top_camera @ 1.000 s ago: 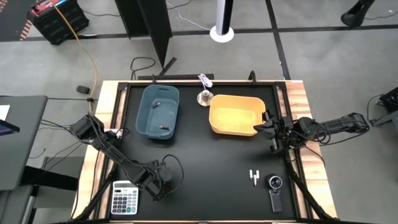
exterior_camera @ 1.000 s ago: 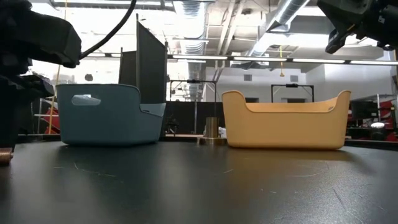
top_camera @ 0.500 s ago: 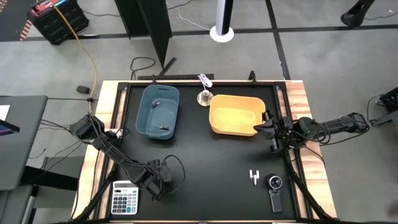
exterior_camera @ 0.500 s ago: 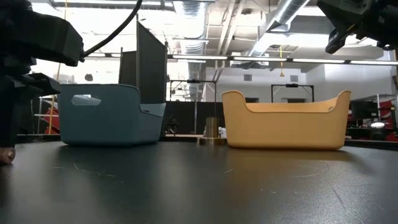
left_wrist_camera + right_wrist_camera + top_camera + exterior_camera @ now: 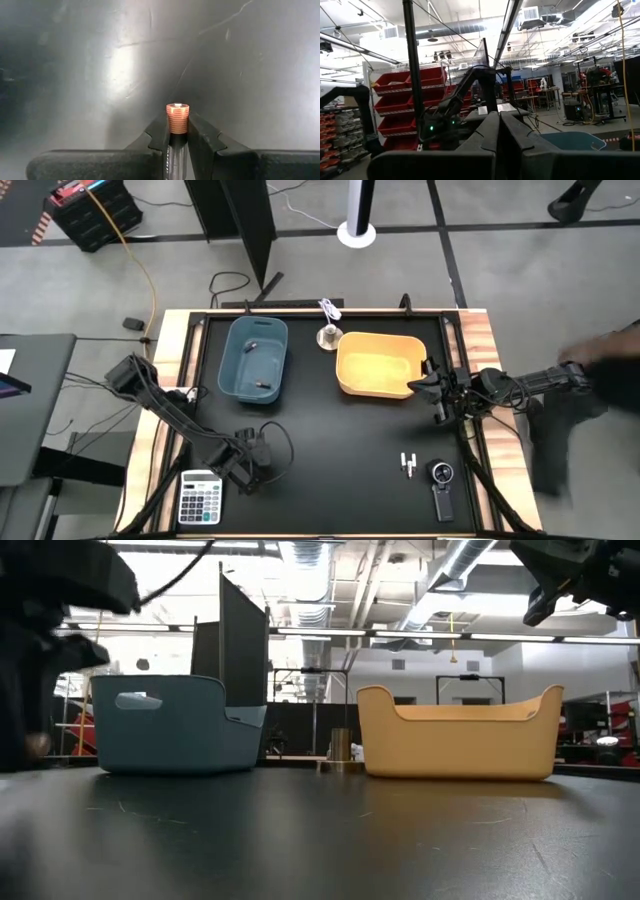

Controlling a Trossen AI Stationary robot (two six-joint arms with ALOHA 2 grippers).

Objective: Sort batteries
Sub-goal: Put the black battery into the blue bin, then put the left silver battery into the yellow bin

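left gripper [image 5: 247, 473] low over the black table top [image 5: 330, 450] at about 7 o'clock from the table's centre, just beside the grey-white calculator [image 5: 200, 497], its two dark fingers [image 5: 159, 135] clamped on a small dark cylindrical battery with a reddish-orange ribbed end [image 5: 177, 118], that end poking out past the fingertips in the left wrist view. right gripper [image 5: 440, 393] at about 3 o'clock, close to the right-hand rim of the yellow-orange plastic bin [image 5: 377, 364], fingers [image 5: 492, 131] pressed together with nothing between them. three tiny white cylindrical batteries [image 5: 408, 464] lying side by side on the table at about 5 o'clock, just beside the black handheld gadget with a round dial [image 5: 442, 485]. two more small dark batteries [image 5: 258, 385] resting inside the blue-grey plastic bin [image 5: 254, 359] at about 11 o'clock. small metal bell-shaped object [image 5: 328, 335] between the two bins at 12 o'clock. blurred dark figure of a person [image 5: 575, 415] off the table's right edge.
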